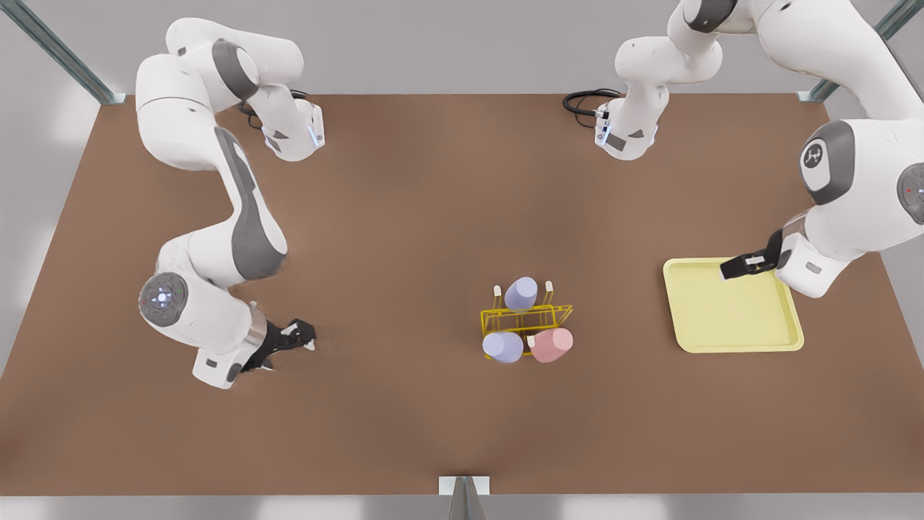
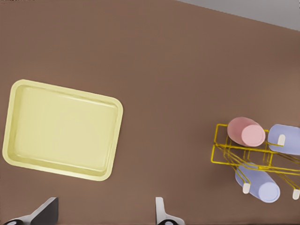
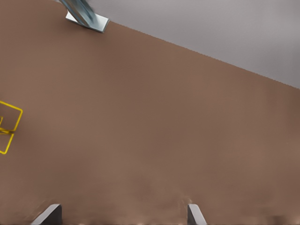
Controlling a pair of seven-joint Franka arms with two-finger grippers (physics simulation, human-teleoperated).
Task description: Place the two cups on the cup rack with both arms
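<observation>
the brown counter (image 1: 404, 238) carries everything. two white arms reach over it. the arm at the front view's right (image 1: 852, 180) is the left one: its wrist view looks down on the pale yellow tray (image 2: 61, 129), and in the front view its left hand (image 1: 738, 268) hangs over the tray's (image 1: 736, 318) far edge. the fingers (image 2: 161, 213) stand wide apart, released, with nothing between them. the arm at the front view's left (image 1: 216, 231) is the right one; its right hand (image 1: 292, 338) sits low over bare counter, well apart from the rack, and the fingertips (image 3: 194, 214) in the right wrist view are spread open and empty.

the yellow cup rack (image 1: 525, 319) stands near the counter's middle, between the two hands and well clear of the tray. three cups sit on its white-tipped pegs, tilted outward. the salmon pink cup (image 1: 552, 344) is on the side nearer the tray, just beside a lavender cup (image 1: 503, 347) in the same row. a second lavender cup (image 1: 520, 294) sits on the opposite row, between two bare pegs. the left wrist view shows the same: rack (image 2: 234, 150), pink cup (image 2: 247, 131), and lavender cups (image 2: 260, 186) and (image 2: 288, 138). a corner of the rack (image 3: 8, 126) shows in the right wrist view.
</observation>
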